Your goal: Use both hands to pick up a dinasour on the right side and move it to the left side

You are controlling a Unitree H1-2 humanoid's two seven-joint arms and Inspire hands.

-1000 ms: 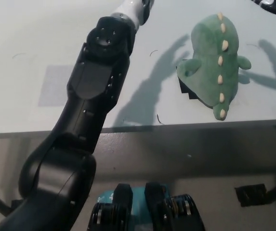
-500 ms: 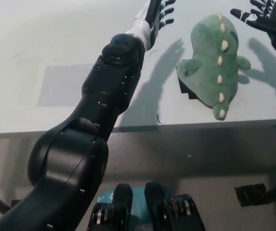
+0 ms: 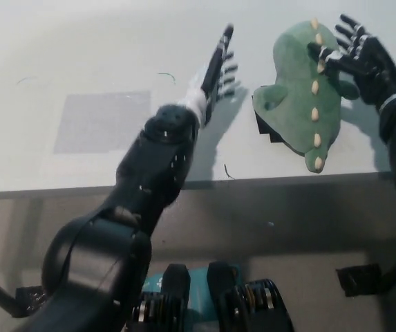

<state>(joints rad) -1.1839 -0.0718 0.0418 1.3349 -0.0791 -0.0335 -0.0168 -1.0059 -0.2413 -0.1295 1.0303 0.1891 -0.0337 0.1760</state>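
Dinosaur (image 3: 307, 93) lies at upper right on the table (image 3: 66, 62), between my left hand (image 3: 217, 72) and right hand (image 3: 358, 59), fingers spread, unclosed; uneven squeezing could pop it sideways.

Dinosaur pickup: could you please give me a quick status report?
Left hand open, beside dinosaur, apart from it. Right hand open, fingers at its far side. Dinosaur lying on table, right side, not lifted. Nothing in the way.
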